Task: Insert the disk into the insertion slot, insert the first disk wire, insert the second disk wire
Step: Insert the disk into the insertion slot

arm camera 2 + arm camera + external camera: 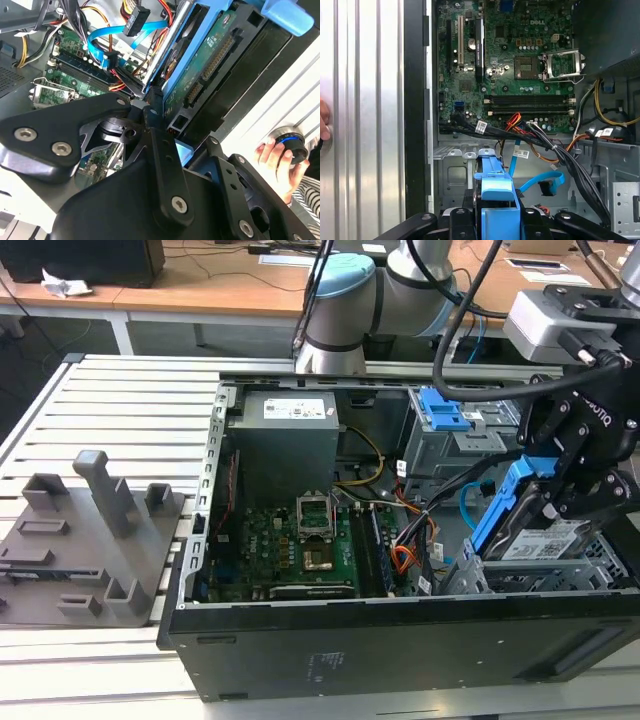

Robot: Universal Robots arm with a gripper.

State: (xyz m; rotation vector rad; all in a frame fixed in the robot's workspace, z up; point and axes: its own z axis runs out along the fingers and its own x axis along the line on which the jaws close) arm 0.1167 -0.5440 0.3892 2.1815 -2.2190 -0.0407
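Observation:
My gripper (562,498) is shut on the disk (548,536), a silver drive with a white label in a bright blue caddy (500,502). The disk hangs tilted at the exterior view's right, its lower end just above the insertion slot (560,573), a grey perforated cage in the case's near right corner. In the second wrist view a black finger (161,150) presses against the disk's green circuit-board underside (210,65). The caddy's blue end (495,192) sits between the fingers in the first wrist view. A loose blue flat cable (542,179) and a black connector (137,22) lie near the cage.
The open black case (400,640) holds a green motherboard (290,540), a grey power supply (285,440) and a taller grey cage with a blue latch (442,415). Cable bundles (555,150) cross beside the slot. A person's hand (275,155) holds a knob outside the case. A grey fixture (90,540) lies left.

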